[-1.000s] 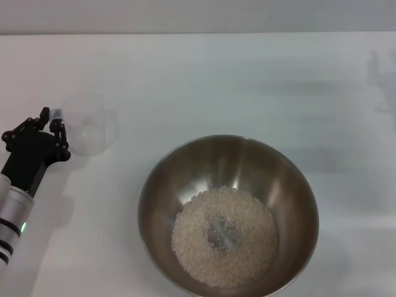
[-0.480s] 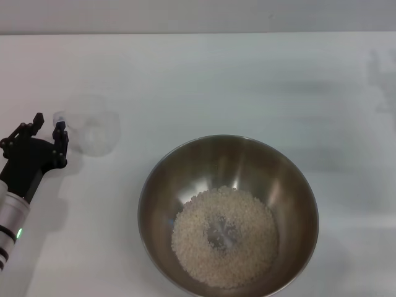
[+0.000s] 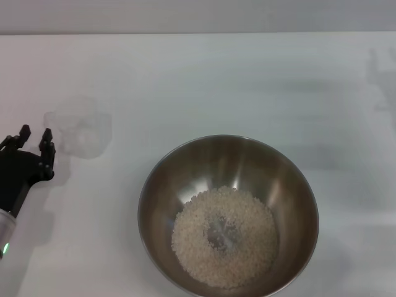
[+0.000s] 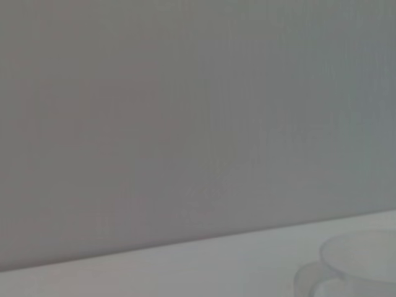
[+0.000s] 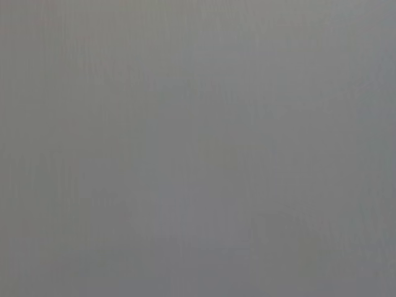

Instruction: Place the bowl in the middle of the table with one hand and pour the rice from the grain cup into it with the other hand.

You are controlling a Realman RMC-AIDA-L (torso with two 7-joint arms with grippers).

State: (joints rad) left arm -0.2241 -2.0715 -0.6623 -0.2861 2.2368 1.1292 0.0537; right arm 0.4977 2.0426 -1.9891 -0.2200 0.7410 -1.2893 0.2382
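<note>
Bowl: the bowl (image 3: 228, 213) is the landmark here. It stands upright on the table (image 3: 247, 80), at the near side of the head view and a little right of the middle.
Rice: the rice (image 3: 224, 236) lies inside the bowl as a loose flat heap on its bottom. At the centre of the heap the steel shows through a little.
Grain cup: the grain cup (image 3: 81, 131) stands on the table well apart from the bowl, to the bowl's left and farther from the robot. No grains can be seen in it. Its little handle points away from the bowl. The left wrist view shows its rim and handle (image 4: 349, 263) in one corner, with the table under it and a grey wall behind.
Left gripper: the left gripper (image 3: 34, 139) is far left of the bowl, just beside the cup's handle but not touching it. Its two fingers (image 3: 46, 143) stand apart with a narrow gap and hold nothing.
Right gripper: it is in no view; the right wrist view shows only plain grey.
</note>
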